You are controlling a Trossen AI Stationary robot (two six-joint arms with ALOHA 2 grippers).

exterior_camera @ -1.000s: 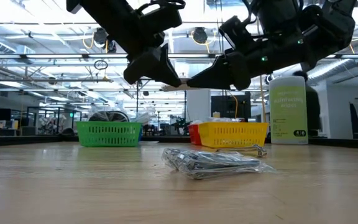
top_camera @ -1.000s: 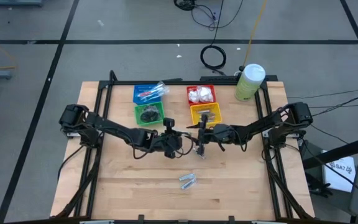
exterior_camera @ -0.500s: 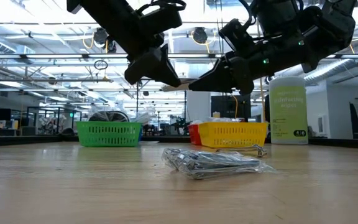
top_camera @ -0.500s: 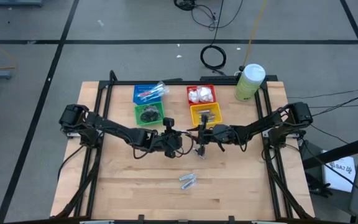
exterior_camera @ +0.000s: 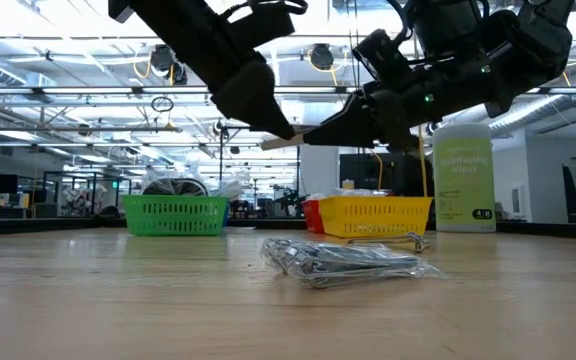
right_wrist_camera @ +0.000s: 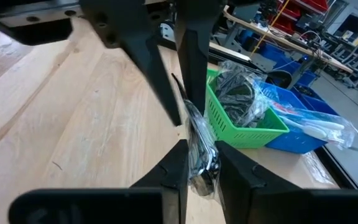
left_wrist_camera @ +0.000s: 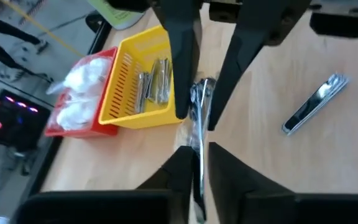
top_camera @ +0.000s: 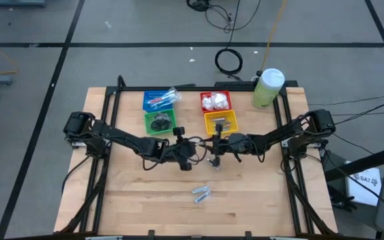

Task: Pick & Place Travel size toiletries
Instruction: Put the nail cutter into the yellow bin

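Hanging in the air above the middle of the table (top_camera: 132, 193), a wrapped silver item (left_wrist_camera: 199, 124) is gripped by the right hand as the left starts to let go. The left hand (top_camera: 193, 149) is opening to release one end, the right hand (top_camera: 213, 151) is pressed together on the other, and the item's long axis runs straight from one to the other. The yellow basket (top_camera: 206, 123), holding similar silver pieces, sits just beyond the right hand, so that arm looks the nearer carrier once the left lets go. More wrapped pieces (top_camera: 201, 194) lie on the table, two of them close together.
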